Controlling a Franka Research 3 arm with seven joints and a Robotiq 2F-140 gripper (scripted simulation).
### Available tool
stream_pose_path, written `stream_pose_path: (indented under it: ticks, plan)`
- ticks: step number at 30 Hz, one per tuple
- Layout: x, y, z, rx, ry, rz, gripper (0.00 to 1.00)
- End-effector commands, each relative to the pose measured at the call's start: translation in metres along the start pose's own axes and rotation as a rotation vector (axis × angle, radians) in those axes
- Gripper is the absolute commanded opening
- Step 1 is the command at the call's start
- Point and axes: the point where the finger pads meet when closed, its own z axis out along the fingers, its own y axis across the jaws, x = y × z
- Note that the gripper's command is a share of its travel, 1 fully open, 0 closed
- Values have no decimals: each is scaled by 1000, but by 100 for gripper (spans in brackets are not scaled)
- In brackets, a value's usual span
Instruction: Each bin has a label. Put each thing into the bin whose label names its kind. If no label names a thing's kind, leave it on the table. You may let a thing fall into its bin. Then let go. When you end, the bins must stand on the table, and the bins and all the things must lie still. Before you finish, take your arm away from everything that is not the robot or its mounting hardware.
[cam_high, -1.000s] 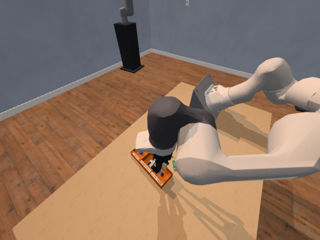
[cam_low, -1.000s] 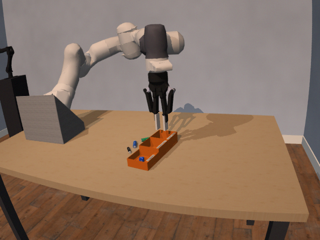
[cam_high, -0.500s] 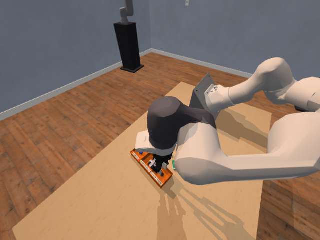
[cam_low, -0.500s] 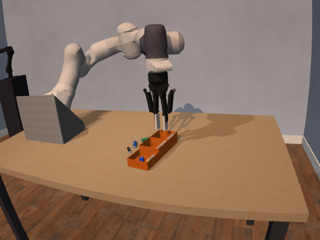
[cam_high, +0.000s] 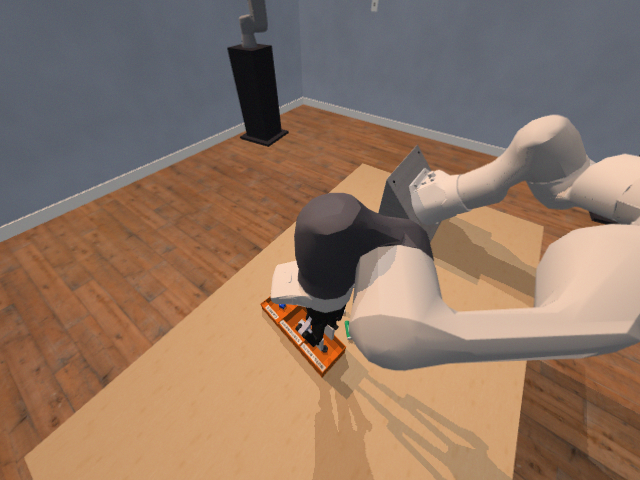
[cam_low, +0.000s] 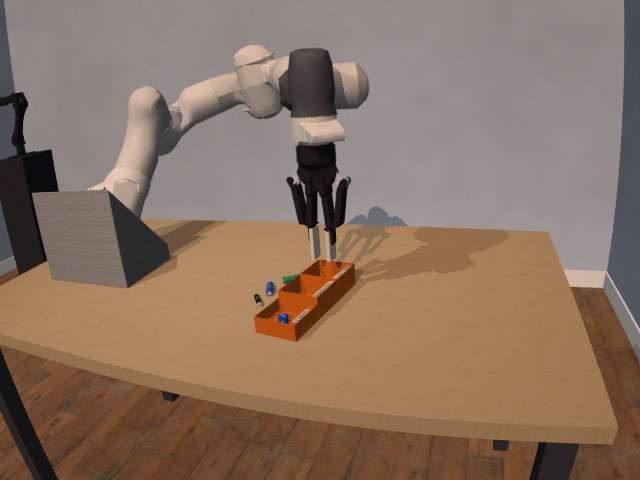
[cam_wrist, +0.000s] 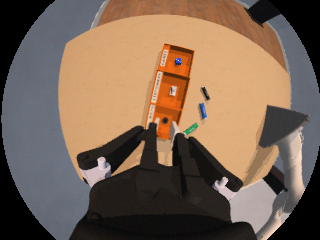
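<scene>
A white and dark robot arm (cam_high: 491, 330) (cam_low: 312, 82) (cam_wrist: 294, 162) reaches over a light wooden table (cam_high: 206, 403) (cam_low: 439, 335) (cam_wrist: 110, 75), its black gripper (cam_high: 325, 338) (cam_low: 323, 258) (cam_wrist: 164, 125) pointing down. The two pale fingers stand a little apart, with a narrow gap and nothing pinched between them.

Below them is a row of three joined orange bins (cam_high: 337, 360) (cam_low: 330, 303) (cam_wrist: 173, 74). The fingertips are above the end bin, whose label is too blurred to read for certain. In the wrist view, a small dark round object (cam_high: 324, 348) (cam_wrist: 165, 120) appears in the gap between the fingertips, but it lies lower, inside that end bin.

The middle bin, labelled STATIONERY, contains a small white-and-dark object (cam_wrist: 173, 91). The bin at the other end, labelled GAMES, holds a blue die (cam_high: 282, 305) (cam_low: 283, 318) (cam_wrist: 178, 61).

Three small things lie on the table along the unlabelled long side of the bins, outside the fingers: a green object (cam_high: 348, 329) (cam_low: 290, 279) (cam_wrist: 191, 129) near the end bin under the gripper, then a blue cylinder (cam_low: 269, 288) (cam_wrist: 202, 110), then a black cylinder with a pale end (cam_low: 257, 300) (cam_wrist: 205, 93). A grey wedge-shaped block (cam_high: 395, 196) (cam_low: 80, 237) (cam_wrist: 281, 125) stands well apart from the bins.

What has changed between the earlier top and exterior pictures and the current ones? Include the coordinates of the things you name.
Nothing visibly changed: the gripper (cam_high: 325, 338) (cam_low: 323, 259) (cam_wrist: 164, 125) hovers in the same spot above the orange bins (cam_high: 334, 361) (cam_low: 325, 304) (cam_wrist: 189, 76), fingers slightly apart, with no grasp or release to see. The blue die (cam_high: 282, 305) (cam_low: 283, 318) (cam_wrist: 178, 61) and the green piece (cam_high: 348, 329) (cam_low: 290, 279) (cam_wrist: 191, 129) stayed put.
</scene>
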Motion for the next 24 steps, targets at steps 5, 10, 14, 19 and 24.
stream_pose_path:
  ticks: [5, 10, 14, 19, 24]
  plan:
    - [0, 1, -1, -4, 2, 5, 19]
    - [0, 1, -1, -4, 2, 5, 19]
    - [0, 1, -1, -4, 2, 5, 19]
    - [-1, 2, -1, -4, 2, 5, 19]
    - [-1, 2, -9, -4, 2, 5, 100]
